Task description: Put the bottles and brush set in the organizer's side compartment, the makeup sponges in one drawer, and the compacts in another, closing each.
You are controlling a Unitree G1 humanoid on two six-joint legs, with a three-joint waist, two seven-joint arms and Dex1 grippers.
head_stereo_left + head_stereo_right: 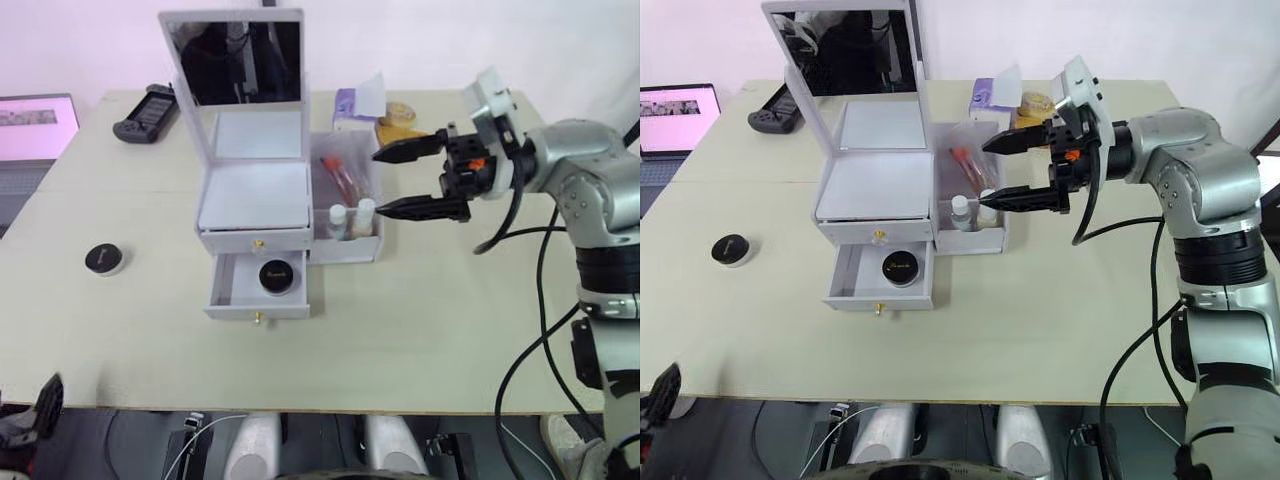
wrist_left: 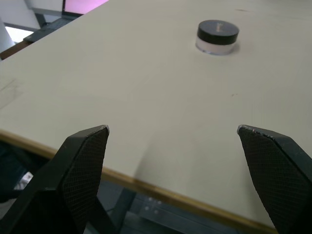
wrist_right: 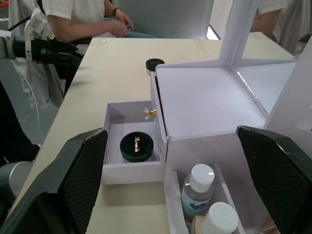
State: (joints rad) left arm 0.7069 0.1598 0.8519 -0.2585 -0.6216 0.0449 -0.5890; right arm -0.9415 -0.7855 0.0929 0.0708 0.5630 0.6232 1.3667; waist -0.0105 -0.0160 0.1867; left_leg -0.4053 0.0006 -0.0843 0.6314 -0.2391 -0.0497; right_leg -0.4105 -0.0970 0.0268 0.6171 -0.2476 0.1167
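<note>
Faintly gold-lettered compact in drawer

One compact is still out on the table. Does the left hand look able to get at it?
Probably yes: the compact sits alone on bare table ahead of the open left hand.

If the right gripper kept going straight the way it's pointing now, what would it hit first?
Probably the two white-capped bottles standing in the organizer's side compartment. The open right gripper points across them toward the organizer; its height above them is hard to judge.
</note>
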